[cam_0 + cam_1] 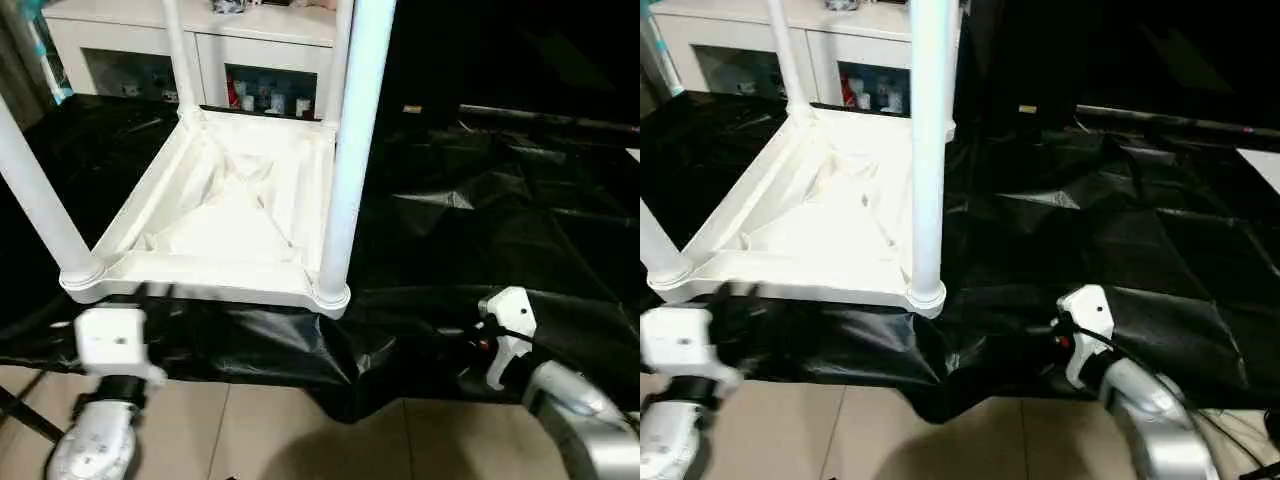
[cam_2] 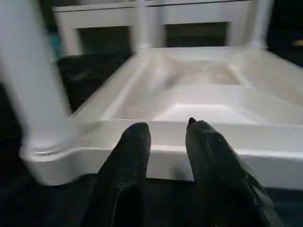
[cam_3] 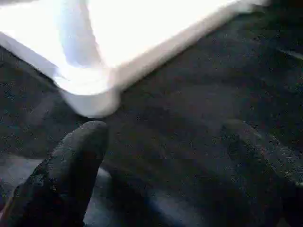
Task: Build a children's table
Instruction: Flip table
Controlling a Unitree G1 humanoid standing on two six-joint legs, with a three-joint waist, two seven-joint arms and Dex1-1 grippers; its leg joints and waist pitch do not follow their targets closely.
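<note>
The white children's table [image 1: 235, 215] lies upside down on the black cloth, with a tapered leg standing up at each corner. The near right leg [image 1: 348, 150] and near left leg [image 1: 40, 205] sit in their corner lobes. My left gripper [image 2: 165, 130] is open just in front of the near rim [image 2: 199, 151], close to the near left leg, holding nothing. My right gripper [image 3: 173, 142] is wide open over the black cloth, a short way off the near right corner lobe [image 3: 90, 97]. Its white wrist [image 1: 505, 330] sits at the work table's front edge.
The black-draped work table [image 1: 500, 230] stretches to the right of the white table, its cloth wrinkled and hanging over the front edge. A white glass-door cabinet [image 1: 270, 60] stands behind. Beige floor tiles [image 1: 280, 430] lie below the edge.
</note>
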